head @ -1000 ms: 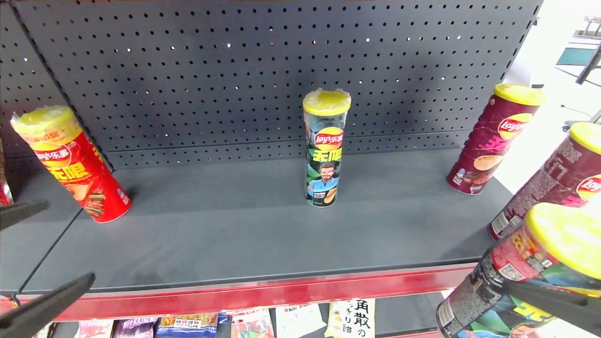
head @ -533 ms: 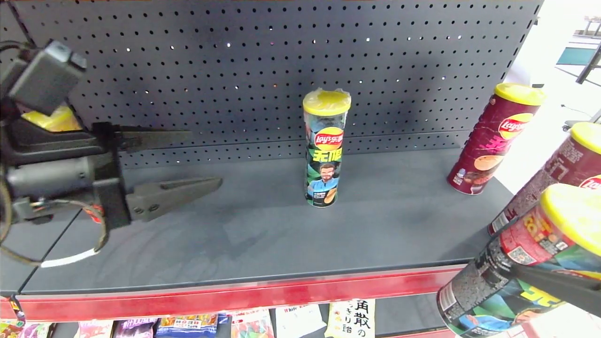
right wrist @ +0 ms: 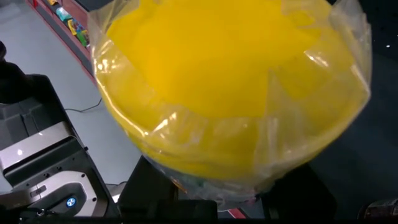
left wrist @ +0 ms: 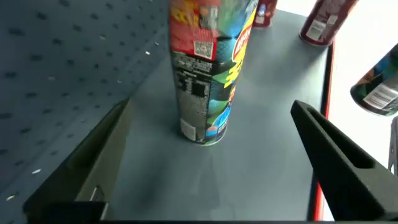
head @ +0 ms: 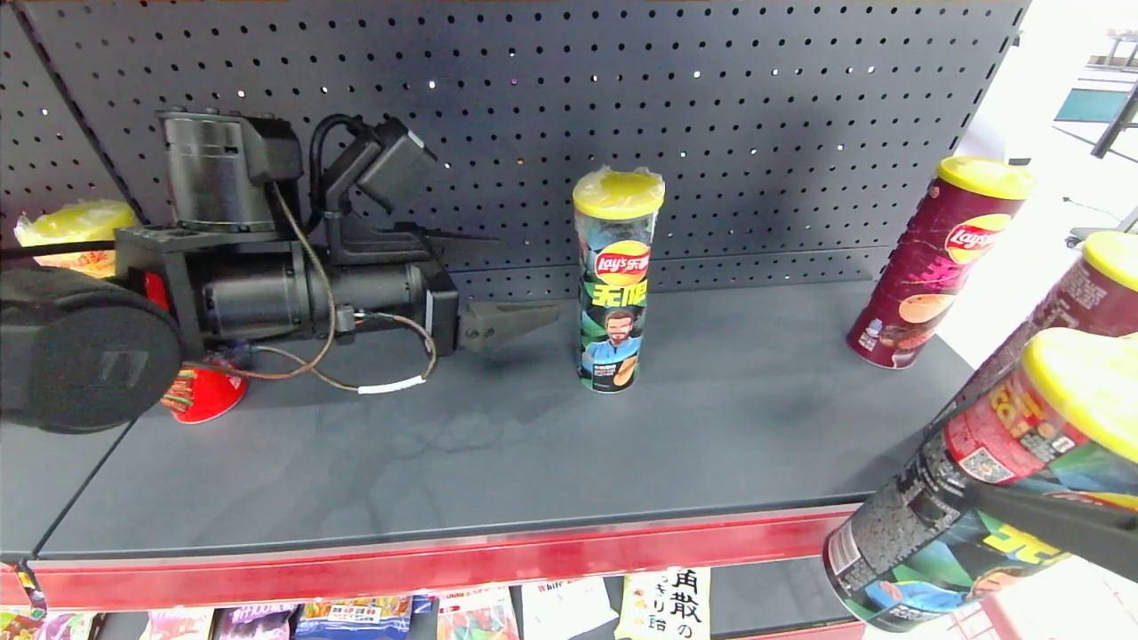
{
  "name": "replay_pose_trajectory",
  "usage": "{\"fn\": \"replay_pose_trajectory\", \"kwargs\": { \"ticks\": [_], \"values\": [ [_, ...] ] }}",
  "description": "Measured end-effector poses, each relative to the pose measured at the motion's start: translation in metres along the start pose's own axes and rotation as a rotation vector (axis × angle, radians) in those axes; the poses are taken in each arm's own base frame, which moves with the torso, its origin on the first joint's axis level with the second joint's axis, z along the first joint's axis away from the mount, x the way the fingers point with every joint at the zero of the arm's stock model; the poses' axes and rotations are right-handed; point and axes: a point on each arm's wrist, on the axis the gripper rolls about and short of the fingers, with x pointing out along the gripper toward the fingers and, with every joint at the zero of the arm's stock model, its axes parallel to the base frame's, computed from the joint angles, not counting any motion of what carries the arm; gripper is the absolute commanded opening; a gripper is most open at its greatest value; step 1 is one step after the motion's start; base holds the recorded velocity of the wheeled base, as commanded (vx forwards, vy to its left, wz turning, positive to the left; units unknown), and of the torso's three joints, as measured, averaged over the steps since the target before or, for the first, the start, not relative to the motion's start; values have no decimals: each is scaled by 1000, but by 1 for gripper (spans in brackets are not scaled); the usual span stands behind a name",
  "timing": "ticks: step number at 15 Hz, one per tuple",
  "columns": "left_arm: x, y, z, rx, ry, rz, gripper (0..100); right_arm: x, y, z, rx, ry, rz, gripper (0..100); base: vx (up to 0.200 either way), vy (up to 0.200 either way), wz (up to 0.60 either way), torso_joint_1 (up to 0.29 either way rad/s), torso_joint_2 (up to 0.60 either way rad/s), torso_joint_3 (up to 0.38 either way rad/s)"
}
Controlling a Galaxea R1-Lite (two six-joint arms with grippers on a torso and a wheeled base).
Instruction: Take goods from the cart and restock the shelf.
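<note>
A green-and-blue chips can (head: 613, 284) with a yellow lid stands upright mid-shelf. My left gripper (head: 529, 274) hovers just left of it, open, fingers pointing at the can. In the left wrist view the same can (left wrist: 208, 81) stands ahead of the gap between the wide-apart fingers (left wrist: 336, 162). At the lower right, in front of the shelf's edge, my right gripper (head: 1005, 516) is shut on a second, tilted green chips can (head: 942, 533). Its plastic-wrapped yellow lid (right wrist: 230, 81) sits close to the right wrist camera.
A red can (head: 200, 396) stands at the shelf's left, mostly behind my left arm. Two maroon cans (head: 933, 267) (head: 1076, 311) stand at the right end. The grey shelf (head: 533, 444) has a pegboard back and a red front lip (head: 444, 560). Snack packs (head: 462, 613) hang below.
My left arm came in from the left edge and swept right across the shelf up to the standing can. The can in my right gripper rose slightly.
</note>
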Motion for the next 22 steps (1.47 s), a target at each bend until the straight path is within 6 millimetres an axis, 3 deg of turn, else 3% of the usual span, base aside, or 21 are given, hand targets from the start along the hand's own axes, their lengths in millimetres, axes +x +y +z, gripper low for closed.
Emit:
{"fn": "replay_pose_trajectory", "kwargs": {
  "ticks": [7, 19, 20, 22],
  "values": [
    [48, 16, 1, 17, -13, -24, 100, 0, 0, 1, -2, -2, 0, 0, 0, 0, 0, 0, 0, 0],
    [95, 16, -3, 20, -23, -68, 100, 2, -1, 0, 2, 5, -1, 0, 0, 0, 0, 0, 0, 0],
    [98, 16, -4, 18, -21, -74, 0, 2, -1, 0, 3, 4, -1, 0, 0, 0, 0, 0, 0, 0],
    [103, 15, -8, 14, -14, -81, 0, 2, -1, 0, 2, 4, -1, 0, 0, 0, 0, 0, 0, 0]
  ]
}}
